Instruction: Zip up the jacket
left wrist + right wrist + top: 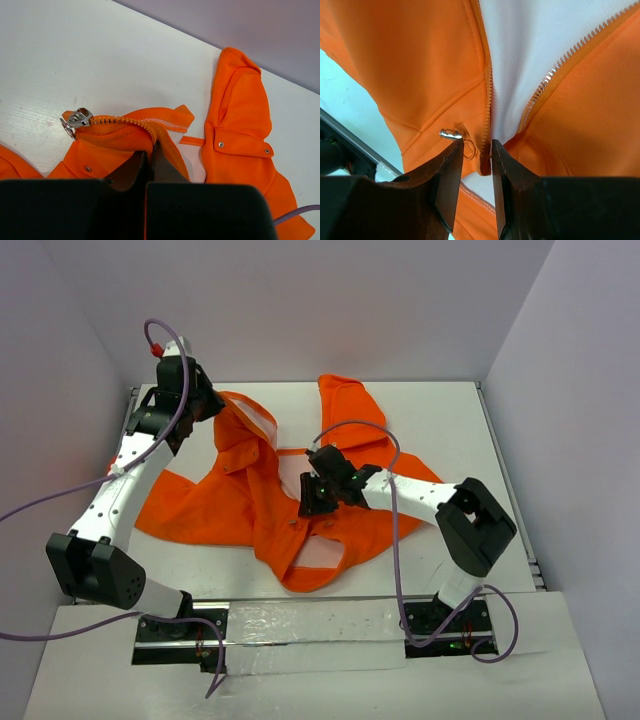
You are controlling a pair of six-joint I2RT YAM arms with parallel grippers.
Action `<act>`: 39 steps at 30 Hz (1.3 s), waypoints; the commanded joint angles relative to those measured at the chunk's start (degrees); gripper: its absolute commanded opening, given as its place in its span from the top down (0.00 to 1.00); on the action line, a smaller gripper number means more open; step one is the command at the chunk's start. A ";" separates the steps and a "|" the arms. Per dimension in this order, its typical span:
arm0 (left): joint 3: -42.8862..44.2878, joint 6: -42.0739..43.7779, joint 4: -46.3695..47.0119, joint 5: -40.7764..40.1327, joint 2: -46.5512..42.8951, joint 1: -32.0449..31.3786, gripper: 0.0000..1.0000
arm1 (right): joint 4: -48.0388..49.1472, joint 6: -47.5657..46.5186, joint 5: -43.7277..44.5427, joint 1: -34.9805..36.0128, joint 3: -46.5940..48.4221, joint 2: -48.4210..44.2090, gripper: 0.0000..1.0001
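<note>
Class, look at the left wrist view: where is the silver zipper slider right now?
The zipper slider sits at left of centre, at the end of the orange zipper teeth, held up above the white table.

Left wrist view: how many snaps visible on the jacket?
3. Two on the pocket flap at right: one snap at its left corner, one at its right. A third sits lower left below the zipper slider. Others may be hidden.

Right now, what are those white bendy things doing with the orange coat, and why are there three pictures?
They are two robot arms with pinching grippers. One picture looks down from above; the other two come from little cameras on each wrist. On the white table lies an orange jacket, spread open with its zipper undone. The left gripper is shut, pinching the jacket's edge near the silver zipper slider. The right gripper is partly open around the bottom end of the zipper, not squeezing it.
</note>
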 commanded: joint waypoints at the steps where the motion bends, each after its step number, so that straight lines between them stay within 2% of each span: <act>1: 0.57 0.18 3.20 0.21 -1.77 0.44 1.00 | -1.76 -0.21 2.29 1.12 0.46 -2.16 0.63; 3: 0.63 0.30 3.20 0.18 -1.85 0.44 1.00 | -1.78 -0.11 2.78 1.56 0.27 -2.33 0.67; 6: 0.89 0.30 3.14 0.18 -1.80 0.44 1.00 | -1.89 0.17 3.85 1.71 0.26 -2.56 0.97; 7: 0.95 0.30 3.11 0.18 -1.77 0.44 1.00 | -2.02 0.21 4.07 1.78 0.29 -2.68 1.00; 11: 2.13 0.76 2.48 -0.37 -0.91 0.44 1.00 | -4.29 -0.95 6.36 3.56 0.64 -6.55 1.00; 15: 5.38 1.72 0.77 -2.37 1.19 0.44 1.00 | -6.98 -1.79 8.33 8.47 -0.41 -11.12 1.00; 19: 8.89 3.12 -0.69 -3.86 3.17 0.53 1.00 | -8.91 -0.05 10.62 18.39 -2.94 -13.84 1.00; 23: 10.08 4.47 -1.51 -2.82 4.01 0.69 1.00 | -8.59 3.76 11.21 28.46 -5.53 -11.89 1.00; 27: 7.75 6.11 -0.94 0.29 2.97 0.70 1.00 | -8.30 6.22 12.15 33.73 -5.15 -7.29 1.00; 28: 6.80 6.55 -0.52 1.38 2.53 0.64 1.00 | -9.05 6.32 13.32 34.32 -4.49 -6.30 0.96; 29: 5.05 7.09 0.49 3.37 1.66 0.61 1.00 | -11.45 6.22 14.78 34.95 -3.71 -5.29 0.83; 30: 3.62 7.44 1.32 4.90 0.85 0.61 1.00 | -13.71 6.15 16.85 35.22 -3.08 -5.05 0.77; 32: 1.46 8.01 2.12 6.67 -0.22 0.53 1.00 | -16.81 5.45 21.88 34.83 -2.65 -7.77 0.42; 33: 0.44 8.21 2.31 7.20 -0.71 0.44 1.00 | -18.22 4.92 24.30 34.35 -2.70 -10.04 0.32; 35: -0.54 8.41 2.43 7.45 -1.00 0.35 1.00 | -19.86 4.23 27.03 32.13 -2.86 -12.41 0.29; 39: -2.38 8.25 3.03 8.59 -2.26 0.16 1.00 | -21.02 3.14 31.41 26.36 -4.15 -20.84 0.28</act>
